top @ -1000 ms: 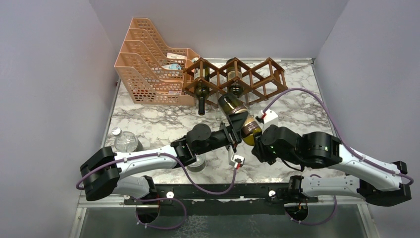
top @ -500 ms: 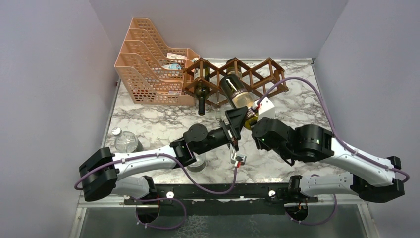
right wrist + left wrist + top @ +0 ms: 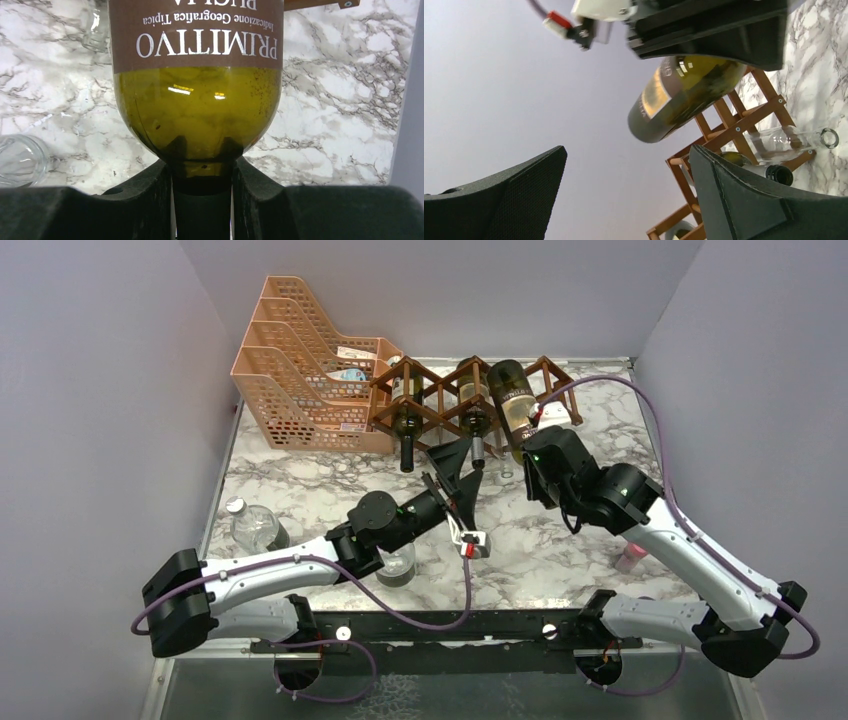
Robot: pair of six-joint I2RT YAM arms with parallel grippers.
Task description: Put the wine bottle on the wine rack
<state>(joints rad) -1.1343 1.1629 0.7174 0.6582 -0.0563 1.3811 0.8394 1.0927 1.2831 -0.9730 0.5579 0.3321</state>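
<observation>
Handover complete: within the last second the left gripper (image 3: 458,464) has let go and now stands empty, jaws wide apart, just in front of the wine rack (image 3: 556,376). The right gripper (image 3: 531,440), clamped on the neck of the wine bottle (image 3: 511,398), has swung it alone from the middle of the table (image 3: 300,490) up to the rack.

The green bottle, brown label up, now lies base-first toward the back wall over the rack's right half. The right wrist view shows the neck pinched between both fingers (image 3: 150,192). The left wrist view shows the bottle tilted in the air above the wooden slats; whether it touches them cannot be told. The job now appears to rest on 1 arm, with only the lowering into a free diamond left.

2 openings are already taken: the left seated bottle (image 3: 405,418) and the middle seated bottle (image 3: 474,418) both poke their necks forward. The middle one sits just beside the carried bottle and looks the likeliest thing to be knocked. A clear glass bottle (image 3: 791,141) lies on the marble at the rack's foot. A peach file tray (image 3: 290,380) stands left of the rack, and a water bottle (image 3: 250,525) and a small pink object (image 3: 630,558) sit well apart nearer the arms.
</observation>
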